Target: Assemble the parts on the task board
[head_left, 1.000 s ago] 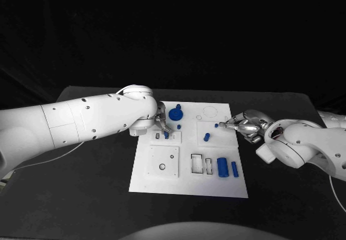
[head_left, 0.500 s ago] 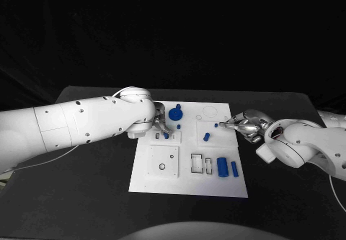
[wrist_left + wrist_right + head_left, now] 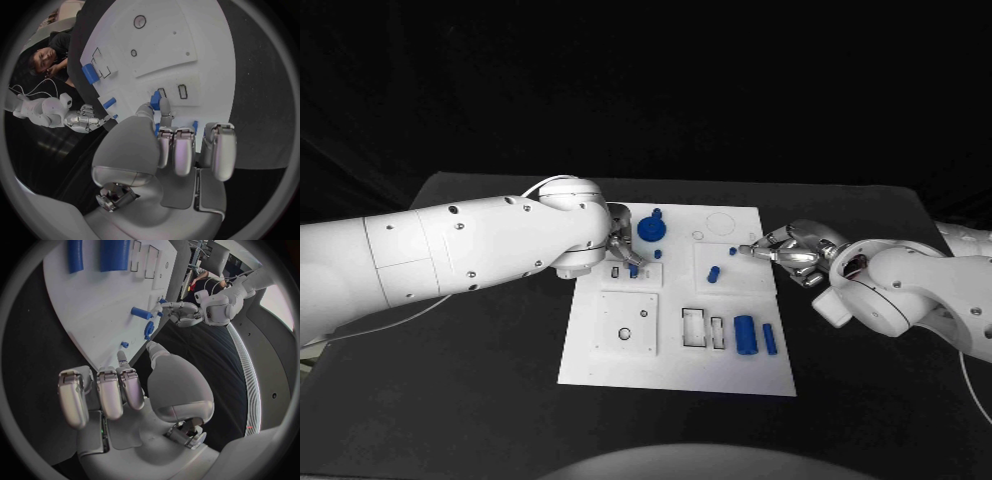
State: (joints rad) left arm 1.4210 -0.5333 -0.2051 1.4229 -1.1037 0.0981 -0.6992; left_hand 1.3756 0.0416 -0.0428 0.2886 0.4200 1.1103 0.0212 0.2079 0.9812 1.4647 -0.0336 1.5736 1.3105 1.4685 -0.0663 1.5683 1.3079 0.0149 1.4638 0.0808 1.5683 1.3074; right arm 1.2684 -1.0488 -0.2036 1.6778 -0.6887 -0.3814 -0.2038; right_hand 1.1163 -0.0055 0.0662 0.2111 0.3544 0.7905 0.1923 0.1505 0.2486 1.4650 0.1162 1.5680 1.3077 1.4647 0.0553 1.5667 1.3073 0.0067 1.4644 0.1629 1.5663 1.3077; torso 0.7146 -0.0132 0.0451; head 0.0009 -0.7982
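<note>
Task board [image 3: 678, 300] lies mid-table, unmoved over last second. Left hand [image 3: 626, 250] still pinches small blue part [image 3: 156, 98] over board's upper-left slots; we judge insertion underway. Right hand [image 3: 783, 251] hovers at board's right edge, fingertips close together; we cannot tell whether it holds anything. Black table [image 3: 473, 400], dark surroundings.

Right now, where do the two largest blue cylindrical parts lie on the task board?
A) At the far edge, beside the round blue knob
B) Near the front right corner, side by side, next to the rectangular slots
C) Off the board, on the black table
B: the two blue cylinders lie side by side on the task board near its front right corner, just right of the rectangular slots.
</note>
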